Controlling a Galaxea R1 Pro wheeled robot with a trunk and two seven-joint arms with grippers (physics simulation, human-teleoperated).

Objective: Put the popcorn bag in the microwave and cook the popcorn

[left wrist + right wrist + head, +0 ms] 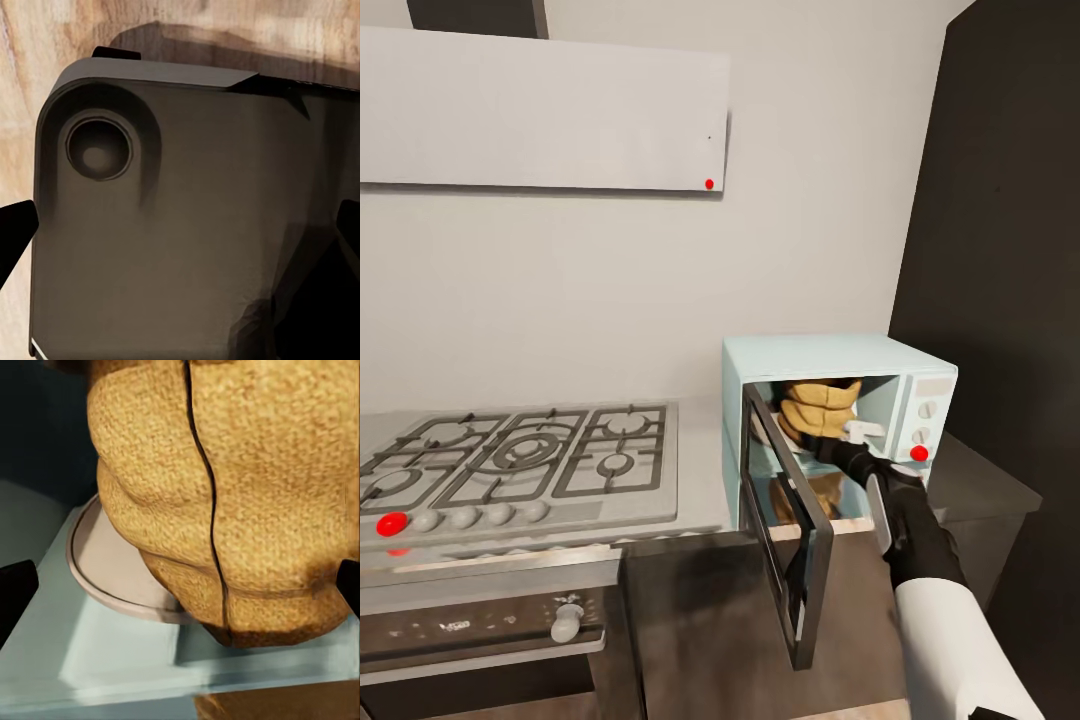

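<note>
Now popcorn bag (225,502) betw. pincer (180,585) tips (microwave (838,357))

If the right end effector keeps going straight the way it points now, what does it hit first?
The crumpled tan-yellow paper popcorn bag, right ahead of the right end effector, inside the pale mint-blue microwave over the round turntable plate. It may already be touching; depth is unclear.
</note>
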